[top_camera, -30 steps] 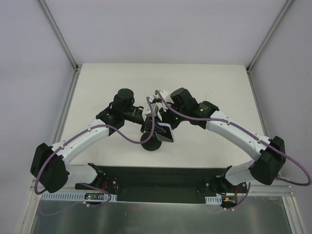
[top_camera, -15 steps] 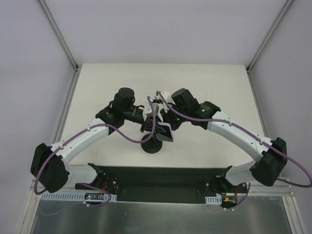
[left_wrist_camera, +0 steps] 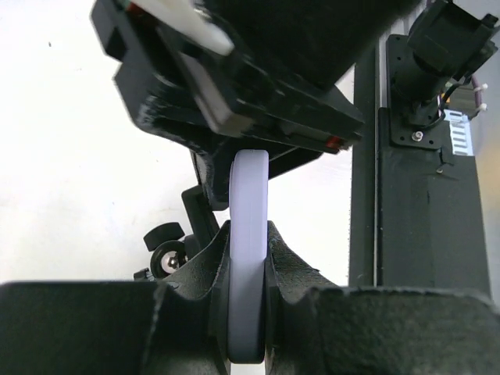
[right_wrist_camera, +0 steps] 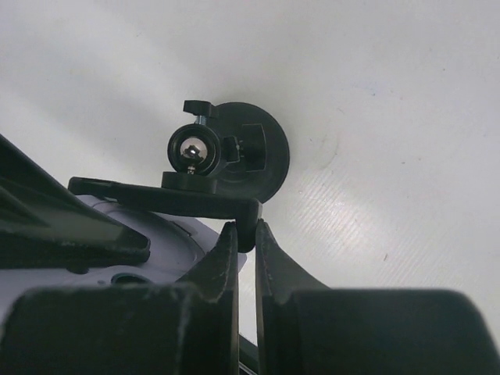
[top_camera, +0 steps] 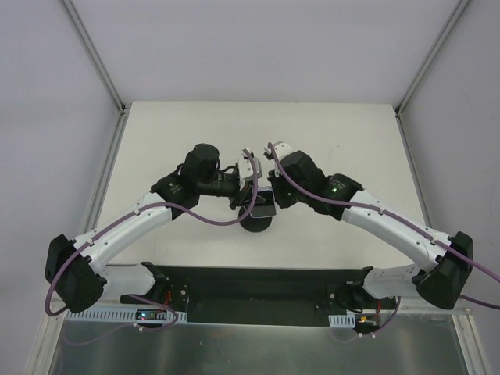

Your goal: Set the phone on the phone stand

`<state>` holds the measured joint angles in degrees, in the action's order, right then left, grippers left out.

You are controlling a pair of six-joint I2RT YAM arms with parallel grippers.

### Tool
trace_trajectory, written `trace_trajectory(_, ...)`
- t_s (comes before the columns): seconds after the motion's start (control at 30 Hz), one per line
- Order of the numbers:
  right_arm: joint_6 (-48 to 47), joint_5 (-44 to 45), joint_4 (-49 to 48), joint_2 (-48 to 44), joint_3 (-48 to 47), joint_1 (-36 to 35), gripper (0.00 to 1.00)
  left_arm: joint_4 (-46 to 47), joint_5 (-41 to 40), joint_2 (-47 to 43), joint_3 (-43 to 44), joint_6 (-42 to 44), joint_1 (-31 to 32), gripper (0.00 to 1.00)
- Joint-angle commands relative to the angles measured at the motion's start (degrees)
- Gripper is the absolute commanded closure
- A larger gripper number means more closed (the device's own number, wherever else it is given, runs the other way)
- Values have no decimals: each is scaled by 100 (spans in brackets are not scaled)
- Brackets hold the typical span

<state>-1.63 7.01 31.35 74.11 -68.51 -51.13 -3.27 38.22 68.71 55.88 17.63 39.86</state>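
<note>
My left gripper (left_wrist_camera: 248, 234) is shut on the phone (left_wrist_camera: 250, 187), seen edge-on as a pale lavender slab pinched between the pads. In the top view the phone (top_camera: 266, 208) hangs just above the phone stand (top_camera: 256, 225), whose round black base is held up over mid-table. My left gripper (top_camera: 244, 195) and right gripper (top_camera: 272, 195) meet over it. The right wrist view shows the right gripper (right_wrist_camera: 246, 228) shut on the end of the black clamp bar of the phone stand (right_wrist_camera: 254, 148). The phone's pale back (right_wrist_camera: 168, 226) lies right under that bar.
A black mounting plate (top_camera: 258, 285) with both arm bases runs along the table's near edge, also visible as the black mounting plate (left_wrist_camera: 426, 203) at the right of the left wrist view. Metal frame posts (top_camera: 94, 55) rise at the table's back corners. Purple cables loop along both arms.
Both grippers, the phone and the stand have shifted slightly right and away from the bases. The right arm has moved slightly away from the centre. Both grips stay shut.
</note>
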Motion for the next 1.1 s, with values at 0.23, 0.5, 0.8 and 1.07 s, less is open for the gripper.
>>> trace_trajectory(0.23, 706, 2075, 626, -696, 66, -572, 100, -1264, -3784, 757, 872, -1754, -198, 100)
trace_trajectory(0.5, 2991, 4256, 1410, -28, -401, -1889, 100, -1282, -6124, 1092, 723, -2676, 171, 100)
trace_trajectory(0.8, 5460, 5828, 2968, 841, -1365, -3225, 99, -887, -7144, 1373, 670, -3195, 883, 100)
trace_trajectory(1.07, 5052, 5496, 2904, 679, -1210, -3517, 85, 71, -5643, 1128, 109, -3047, 971, 100)
